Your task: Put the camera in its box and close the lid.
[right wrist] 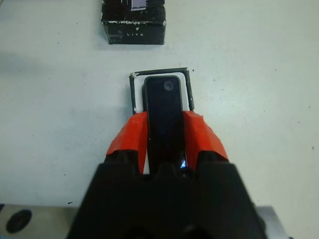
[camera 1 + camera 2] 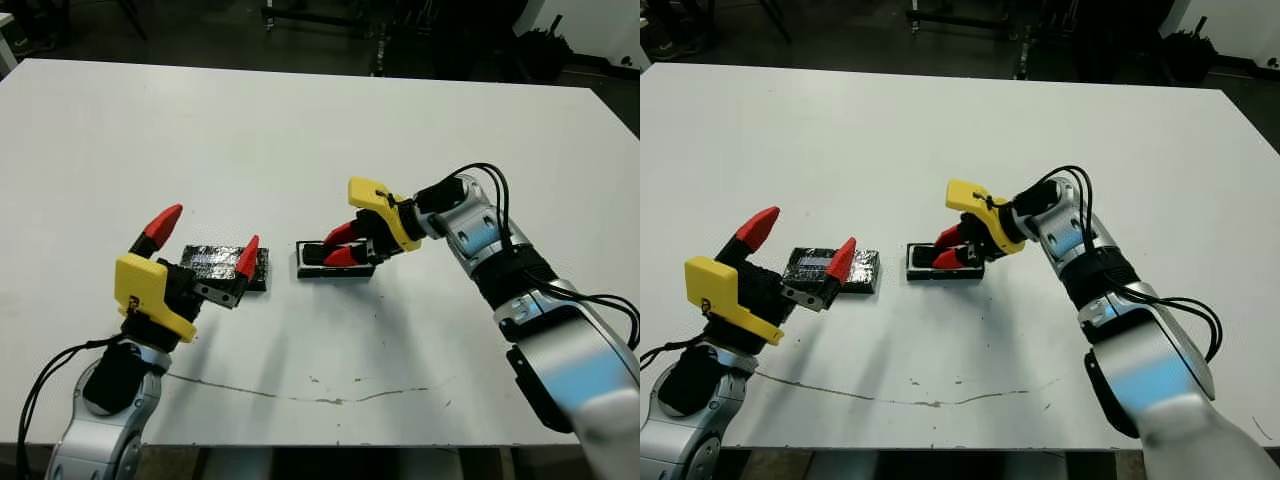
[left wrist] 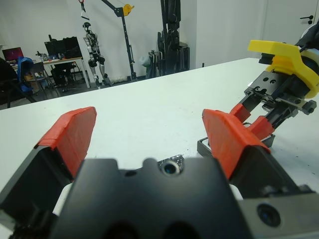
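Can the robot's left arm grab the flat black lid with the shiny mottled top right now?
Not yet: the open left gripper is well above the lid, and must first tip down and lower to it.

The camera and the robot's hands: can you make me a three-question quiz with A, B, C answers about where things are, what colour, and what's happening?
1. Where is the camera?
A. Over the box
B. On the lid
C. On the floor

2. What colour are the fingertips?
A. Blue
B. Red
C. Green

3. How is the left hand?
A. Shut on the lid
B. Shut on the camera
C. Open, holding nothing

Answers: 1 A, the right hand holds the camera over the white-lined box. 2 B, both hands show red tips. 3 C, its fingers stand apart above the lid.
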